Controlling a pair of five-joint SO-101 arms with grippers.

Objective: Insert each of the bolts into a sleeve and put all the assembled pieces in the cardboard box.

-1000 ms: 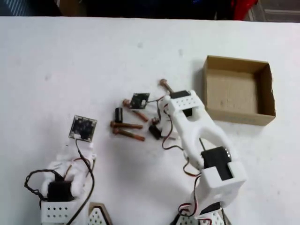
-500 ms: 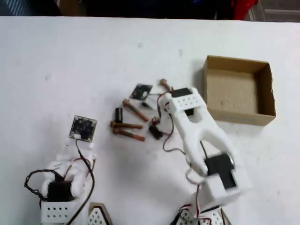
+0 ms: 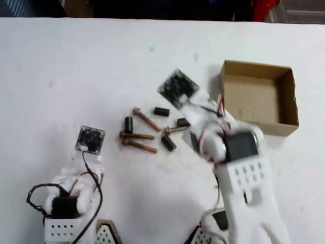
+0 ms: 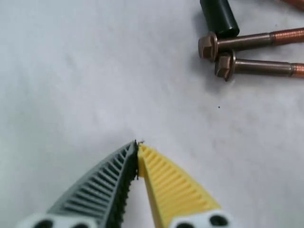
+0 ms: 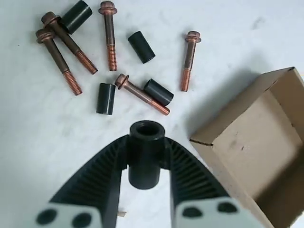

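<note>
Right claw is clamped on an empty black sleeve held near the loose bolts and the cardboard box, and the sleeve could be twisted or squeezed out of the jaws if it is pressed off-axis when a bolt is pushed in.

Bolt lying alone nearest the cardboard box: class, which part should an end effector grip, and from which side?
Probably the smooth shank of the bolt, just below its head, from above, closing across it. It lies flat, clear either side, while a sleeve lies near its threaded tip.
</note>
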